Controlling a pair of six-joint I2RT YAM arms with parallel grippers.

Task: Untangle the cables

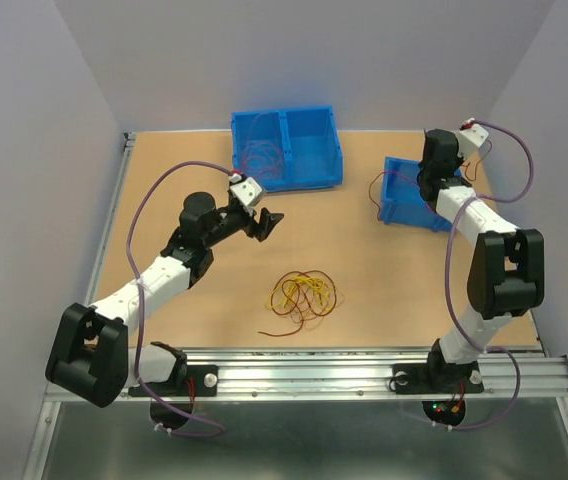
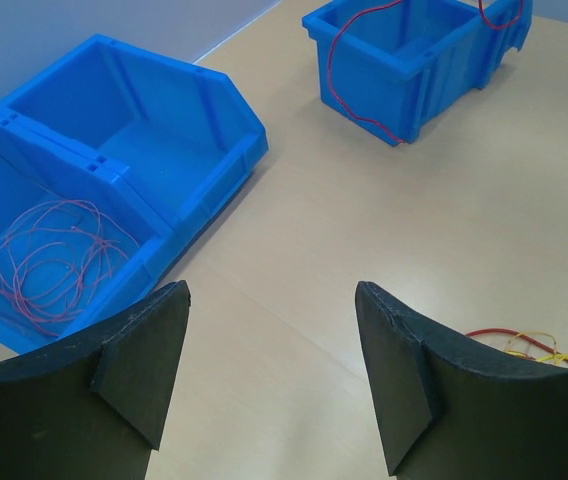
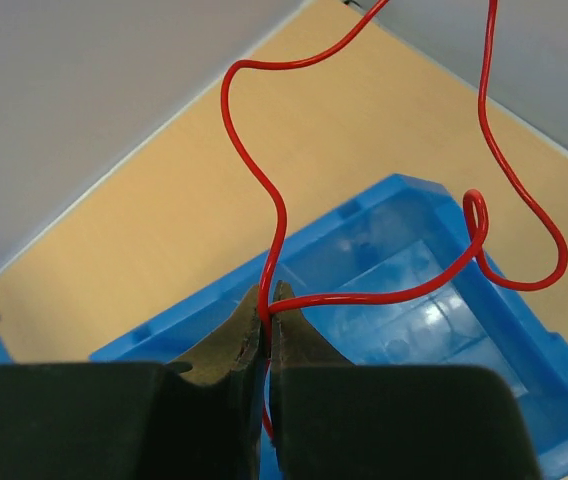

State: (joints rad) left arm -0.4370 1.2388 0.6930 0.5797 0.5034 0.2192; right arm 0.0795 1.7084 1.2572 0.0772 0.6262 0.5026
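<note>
Cable [image 3: 225,95], one red strand, is pinched by the right gripper [image 3: 267,300] over one blue bin [image 3: 524,390]; left gripper [image 2: 272,300] gapes empty.

The bins [image 1: 309,180] are blue, the table [image 1: 384,290] tan, the fingers [image 2: 134,370] black; the cables [image 1: 302,292] are red, orange and yellow.

The red cable [image 3: 225,95] runs off the top edge of the right wrist view, and its lower part is lost inside the right hand's [image 3: 267,302] closed grip. The tangle [image 2: 539,348] is cut by the left wrist view's right edge and partly hidden behind a finger [image 2: 404,380].
</note>
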